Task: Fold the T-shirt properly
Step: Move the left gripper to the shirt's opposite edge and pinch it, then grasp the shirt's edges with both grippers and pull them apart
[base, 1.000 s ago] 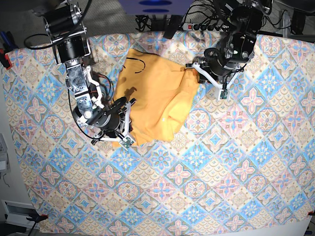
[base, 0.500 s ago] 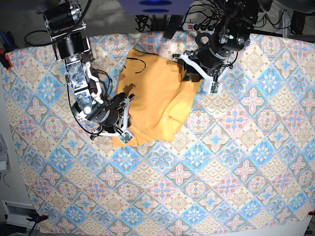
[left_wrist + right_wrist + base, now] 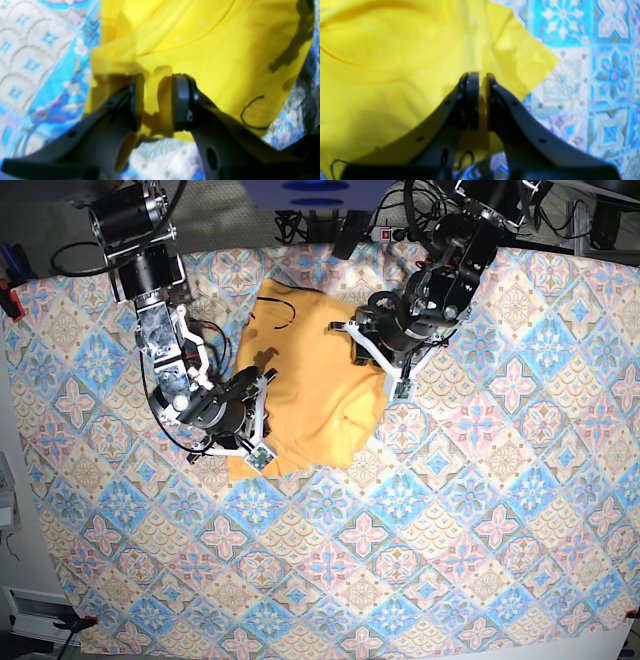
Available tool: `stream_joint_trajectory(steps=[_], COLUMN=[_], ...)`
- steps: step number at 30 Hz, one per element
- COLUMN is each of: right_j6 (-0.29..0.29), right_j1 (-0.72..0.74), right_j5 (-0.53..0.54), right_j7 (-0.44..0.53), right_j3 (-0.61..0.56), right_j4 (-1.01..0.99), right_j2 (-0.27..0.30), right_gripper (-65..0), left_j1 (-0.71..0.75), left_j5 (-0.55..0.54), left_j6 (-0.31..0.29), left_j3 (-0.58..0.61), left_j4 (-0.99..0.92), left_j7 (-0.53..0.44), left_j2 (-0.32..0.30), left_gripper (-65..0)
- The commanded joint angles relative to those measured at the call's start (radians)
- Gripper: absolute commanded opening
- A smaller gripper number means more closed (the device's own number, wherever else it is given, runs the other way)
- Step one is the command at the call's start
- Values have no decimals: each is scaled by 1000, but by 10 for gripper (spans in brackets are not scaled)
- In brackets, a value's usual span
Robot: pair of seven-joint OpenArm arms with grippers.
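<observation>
Two arms are over one soft yellow-orange T-shirt (image 3: 315,385), which lies bunched on the blue-and-pink patterned tablecloth (image 3: 450,510) covering the tabletop. The base view gives the whole picture: the shirt sits between the two arms, its near edge ragged and partly doubled over, something neither wrist camera takes in. Up close, the left wrist view shows the left gripper (image 3: 157,102) with its dark fingers (image 3: 180,102) set a little apart, the yellow cloth lying below them. A thin dark line mark (image 3: 250,113) curls on the fabric just beside the right-hand finger. The right wrist view shows the right gripper (image 3: 480,100) with fingers (image 3: 472,100) nearly pressed together, only a sliver of gap, a thin strip of yellow cloth showing through it from below. Beyond those fingertips a pointed flap of shirt reaches onto the patterned cloth.
</observation>
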Motion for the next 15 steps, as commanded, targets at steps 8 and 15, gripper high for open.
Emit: stream_joint_trajectory(steps=[8, 15], right_j6=[-3, -3], right_j1=[-12, -12], right_j5=[0, 0], right_j7=[13, 16], right_j3=[9, 9], right_j4=[69, 71], right_j2=[3, 3], right_gripper=[-600, -600], left_j1=[4, 50], left_j5=[44, 100], left_j6=[-8, -8], left_j3=[-178, -215], left_j4=[-25, 13], left_j7=[-16, -17], left_j2=[-1, -1], left_gripper=[-474, -474])
